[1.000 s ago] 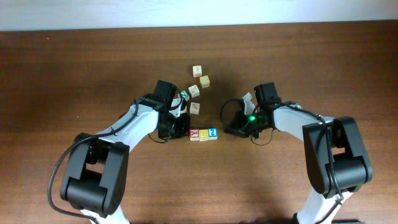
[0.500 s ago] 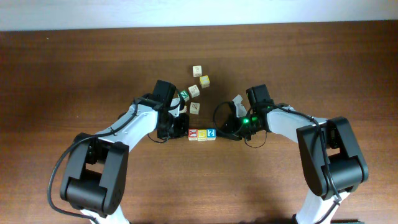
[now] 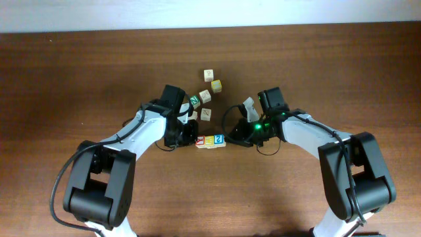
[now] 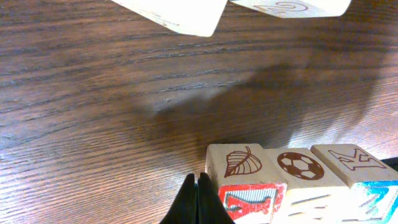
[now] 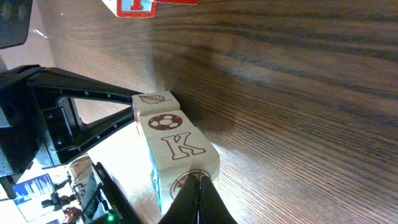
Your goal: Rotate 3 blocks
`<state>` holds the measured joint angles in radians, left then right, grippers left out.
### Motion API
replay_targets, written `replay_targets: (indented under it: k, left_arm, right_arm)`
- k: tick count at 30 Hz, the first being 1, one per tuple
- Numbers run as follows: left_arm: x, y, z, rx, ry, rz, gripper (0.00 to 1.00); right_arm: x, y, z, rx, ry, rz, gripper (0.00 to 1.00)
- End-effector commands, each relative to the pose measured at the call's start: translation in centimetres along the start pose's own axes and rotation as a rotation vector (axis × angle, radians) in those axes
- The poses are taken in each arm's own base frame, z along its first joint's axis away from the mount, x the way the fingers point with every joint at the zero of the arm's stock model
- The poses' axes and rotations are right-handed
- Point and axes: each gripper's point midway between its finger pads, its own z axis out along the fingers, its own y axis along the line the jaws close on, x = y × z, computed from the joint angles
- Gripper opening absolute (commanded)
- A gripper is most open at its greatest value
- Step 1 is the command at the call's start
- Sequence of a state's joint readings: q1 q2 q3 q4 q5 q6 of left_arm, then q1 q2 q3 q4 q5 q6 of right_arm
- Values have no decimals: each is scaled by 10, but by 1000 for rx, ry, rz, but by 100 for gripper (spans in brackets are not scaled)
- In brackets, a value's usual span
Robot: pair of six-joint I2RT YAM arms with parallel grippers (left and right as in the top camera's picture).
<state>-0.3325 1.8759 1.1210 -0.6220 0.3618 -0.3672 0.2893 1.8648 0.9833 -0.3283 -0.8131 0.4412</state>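
Three blocks lie in a touching row: a red-faced one, a yellow one and a blue one. In the left wrist view their tops show a leaf, a ball and a K. My left gripper is shut, its tips against the leaf block's outer side. My right gripper is shut too, its tips pressed on the end face of the K block. Neither gripper holds anything.
Several loose blocks lie behind the row: a pale one, a yellow one, another pale one, a green-lettered one and one just behind the row. The brown wooden table stretches to both sides.
My right gripper has moved left to the row's right end. The row has slid slightly left and now sits a little askew. The left gripper has barely moved.
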Motion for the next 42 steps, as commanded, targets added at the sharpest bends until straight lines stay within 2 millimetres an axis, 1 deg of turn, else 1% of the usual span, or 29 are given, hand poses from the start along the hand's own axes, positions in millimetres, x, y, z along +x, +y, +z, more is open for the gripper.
replay_targets:
  k: [1,6,7,9,14,17,25,27,30,37,40,42]
  left_arm:
    - [8,-10,5,54,34,-10,0]
    - [8,-10,5,54,34,-10,0]
    - [8,-10,5,54,34,-10,0]
    - [8,-10,5,54,34,-10,0]
    - [8,-10,5,54,34,-10,0]
    - [8,-10,5,54,34,-10,0]
    - [8,-10,5,57,36,-10,0]
    - [8,-10,5,58,36,-10,0]
    - [8,-10,5,58,36,-10,0]
    - [8,-11,5,61,37,-10,0]
    - [7,-9,4,60,34,-14,0]
    - [-1,0,-1,61,16,-42,0]
  right_arm:
    - [7,30,5,-52,28,-58,4]
    - [6,43,10,-35,29,-80,4]
    - [6,44,12,6,32,-83,4]
    - [7,52,15,12,36,-106,4]
    - [10,68,22,56,47,-147,4]
    - [17,75,29,66,62,-175,4]
    - [17,73,30,80,55,-165,4]
    - [19,76,35,90,53,-165,4]
    - [19,75,39,122,39,-158,4]
    - [16,70,38,144,23,-152,4]
    - [10,65,36,170,0,-146,4]
    - [3,57,33,206,-30,-143,4]
